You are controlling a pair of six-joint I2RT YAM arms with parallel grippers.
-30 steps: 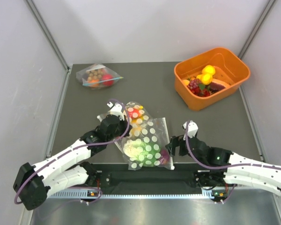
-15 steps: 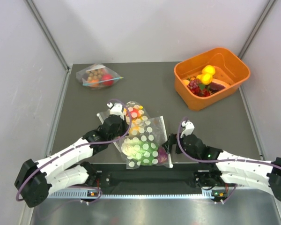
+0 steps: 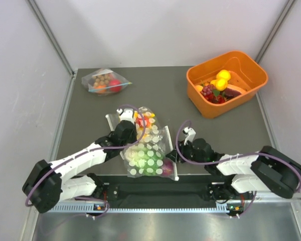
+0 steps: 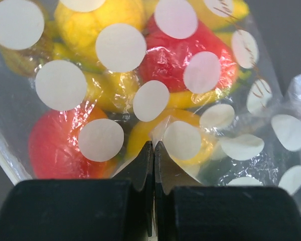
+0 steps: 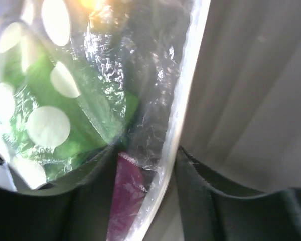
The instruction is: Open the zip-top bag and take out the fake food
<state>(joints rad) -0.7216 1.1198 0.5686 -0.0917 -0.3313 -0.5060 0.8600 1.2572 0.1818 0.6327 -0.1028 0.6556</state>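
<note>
The zip-top bag (image 3: 148, 158), clear with white dots, lies near the front edge with its zip strip (image 5: 183, 95) on the right. Inside show the green lettuce (image 5: 65, 100) and the purple piece (image 5: 125, 196). My right gripper (image 5: 145, 150) stands open astride that zip strip; the strip and purple piece sit between the fingers with a gap left. It is at the bag's right edge (image 3: 173, 154). My left gripper (image 4: 154, 145) is shut on a fold of dotted plastic at the bag's upper left (image 3: 129, 129); I cannot tell which bag's.
A second dotted bag (image 3: 145, 122) with yellow and red pieces lies partly under the zip-top bag. A plain bag (image 3: 104, 81) of balls rests at the back left. The orange bin (image 3: 210, 108) with fruit stands at the back right.
My right gripper has slid left onto the bag's zip edge and its jaws have narrowed. The bag has shifted a little left. The left gripper stays shut but has moved a little and lower.
</note>
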